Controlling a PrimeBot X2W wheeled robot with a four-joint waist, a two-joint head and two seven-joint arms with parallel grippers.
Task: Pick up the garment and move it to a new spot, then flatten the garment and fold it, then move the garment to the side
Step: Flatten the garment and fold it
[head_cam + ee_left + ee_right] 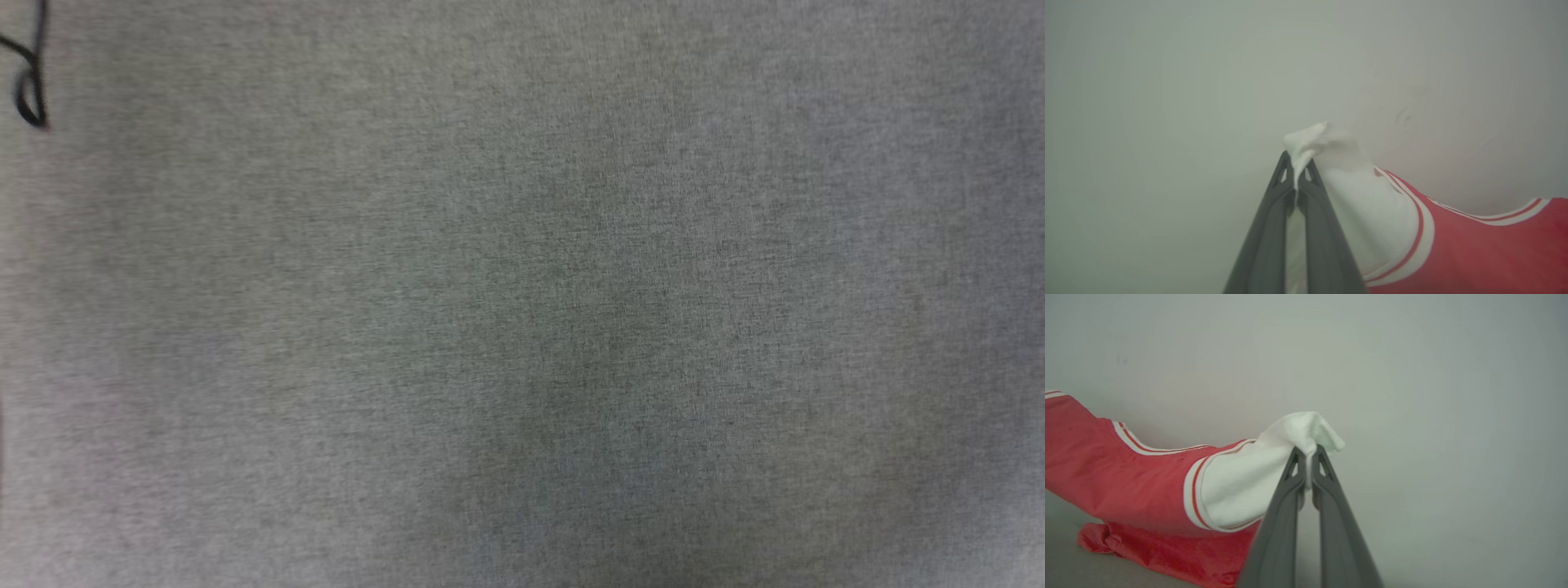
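The garment point(1474, 249) is a red jersey with white sleeves and red-and-white stripe trim. In the left wrist view my left gripper point(1297, 165) is shut on the tip of one white sleeve point(1367, 196), and the red body stretches off to the right. My right gripper point(1308, 451) is shut on the other white sleeve point(1245, 486) in the right wrist view. There the red body point(1106, 469) runs to the left, and its lower part point(1167, 551) lies bunched on the grey surface. Any print on the jersey is hidden.
The head view looks down on a grey cloth-covered surface point(522, 327). A thin black cable loop point(31, 90) hangs at its top left corner. Pale grey background lies behind both grippers in the wrist views.
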